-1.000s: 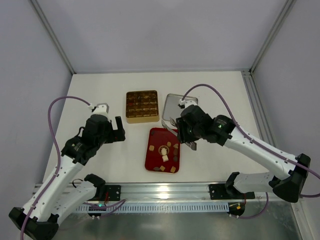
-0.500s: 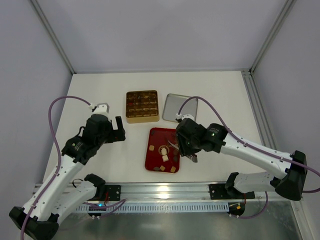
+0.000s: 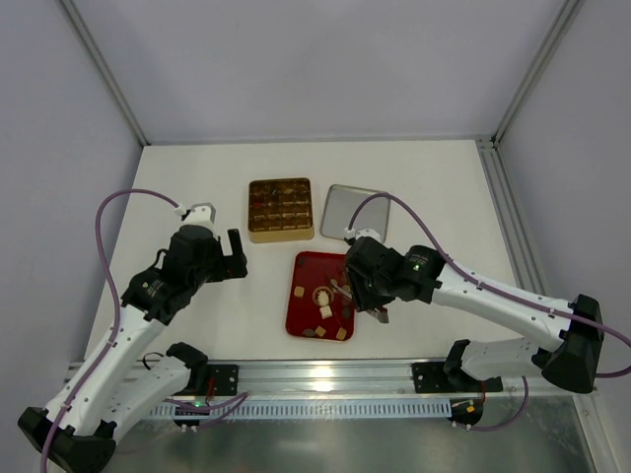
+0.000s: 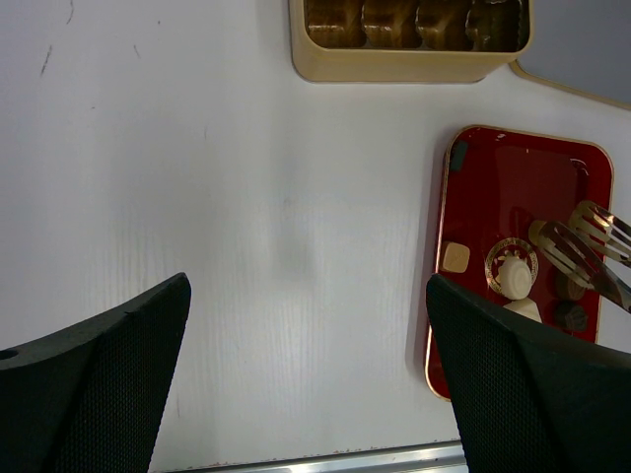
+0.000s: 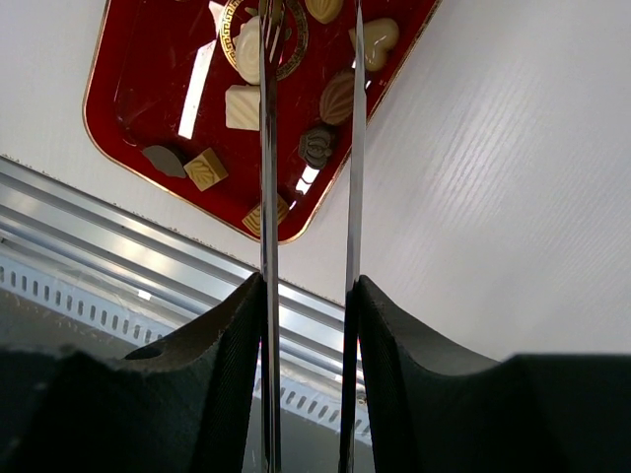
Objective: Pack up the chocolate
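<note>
Several small chocolate pieces (image 3: 323, 310), cream, tan and dark brown, lie in the red tray (image 3: 304, 279). My right gripper (image 3: 367, 296) is part open, holding a pair of metal tongs (image 5: 266, 148). The tong tips reach over the tray's right side, above a cream piece (image 5: 243, 106), a tan piece (image 5: 338, 96) and a dark piece (image 5: 317, 145). The tong tips also show in the left wrist view (image 4: 582, 246). My left gripper (image 3: 235, 254) is open and empty, left of the tray above bare table. The gold gridded box (image 3: 280, 208) stands behind the tray.
A silver lid (image 3: 347, 205) lies right of the gold box. The table's metal front rail (image 3: 325, 374) runs just below the tray. Frame posts stand at the back corners.
My right arm has moved down and a little toward the front, with the tongs over the red tray's right side. The left arm has not moved.
</note>
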